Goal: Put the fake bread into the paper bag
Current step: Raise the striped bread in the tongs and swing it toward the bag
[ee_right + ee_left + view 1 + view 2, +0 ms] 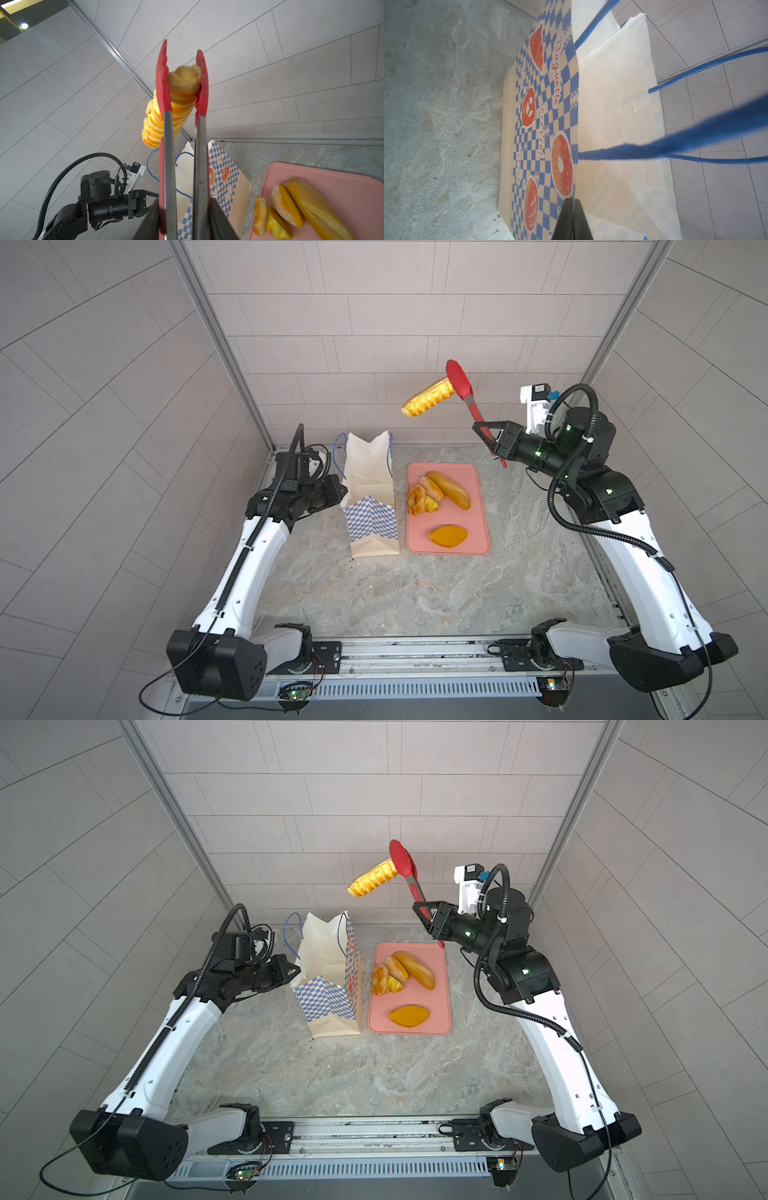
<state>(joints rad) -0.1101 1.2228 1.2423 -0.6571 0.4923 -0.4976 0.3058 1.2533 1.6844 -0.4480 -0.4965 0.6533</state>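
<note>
- One braided piece of fake bread (pixel 428 400) hangs in the red tongs (pixel 461 381), out beyond your right tool (pixel 491 440). That tool is clamped on the tong handles. In both top views the bread is high up, above and past the paper bag (pixel 370 514).
- Left wrist view: your left tool (pixel 572 218) is pressed together, pinching the bag's top edge, and the mouth stands open.
- Right wrist view: the tong tips grip one end of the bread. The bag mouth lies lower, close to the left tool.
- You look to be mid-carry towards the bag. Next, swing the tongs over the mouth, lower the bread in, then ease the squeeze. More bread lies on the pink tray (pixel 478 531), below the right tool.
</note>
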